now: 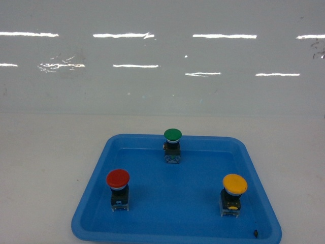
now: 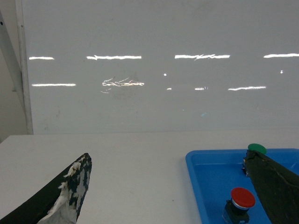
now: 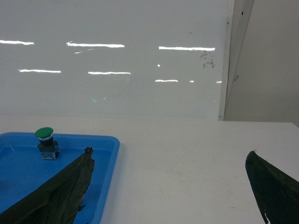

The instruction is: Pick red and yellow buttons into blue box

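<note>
We see a red button [image 1: 118,179], yellow button [image 1: 234,184] and green button [image 1: 172,135] upright in a shallow blue tray [image 1: 152,223]. Our left gripper [image 2: 173,186] and right gripper [image 3: 168,186] hang spread, empty.

My head camera looks forward and slanting down from above onto the shallow blue tray [image 1: 152,203] on the white tabletop [image 1: 45,162], facing the glossy wall [image 1: 162,56]. My left wrist camera sits well above the tabletop, level toward the same wall, between my own fingers [image 2: 70,186]; it catches the tray's left part with the red button [image 2: 243,198] and green button [image 2: 256,149]. My right wrist camera, equally high, sees the tray's right corner; all three views share the green button.
</note>
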